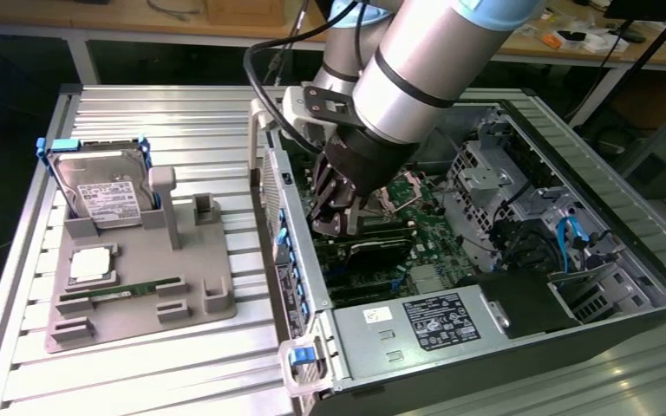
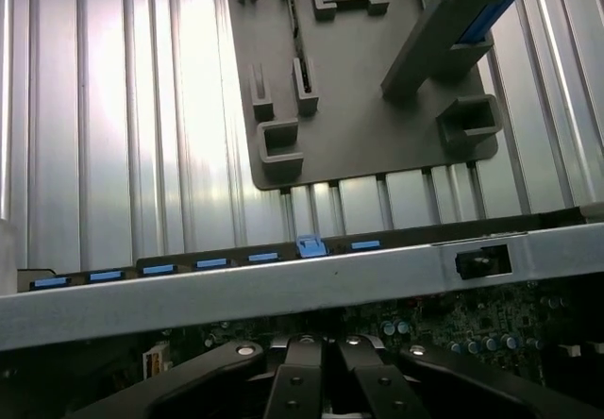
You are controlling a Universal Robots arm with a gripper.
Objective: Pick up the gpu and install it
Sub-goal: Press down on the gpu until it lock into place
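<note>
1. Hand (image 1: 339, 227): black, on a silver arm (image 1: 426, 74), lowered into the open computer case (image 1: 610, 217); fingers (image 2: 300, 381) drawn together, clenched. Whether anything sits between them cannot be told.
2. Gpu (image 1: 362, 247): dark flat card lying low inside the case, directly under the hand, over the green motherboard (image 1: 426, 234). Contact between hand and card cannot be told.
3. Motherboard: green, fills the case floor around the hand.
4. Power supply (image 1: 426, 325): grey box with a white label, at the near end of the case.
5. Blue cables (image 1: 571, 238): inside the case, toward the exterior view's right.
6. Case side rail (image 2: 283, 282): grey metal edge with a row of blue clips, between the hand and the tray.
7. Grey tray (image 1: 136, 321): on the ribbed metal surface (image 1: 136, 373), at the exterior view's left, well apart from the hand.
8. Hard drive (image 1: 101, 186): silver with white label, standing tilted in a blue-edged holder at the tray's far end.
9. Processor chip (image 1: 90, 264): square, lying flat on the tray.
10. Memory stick (image 1: 125, 290): slim, green, lying in a slot on the tray near the chip.
</note>
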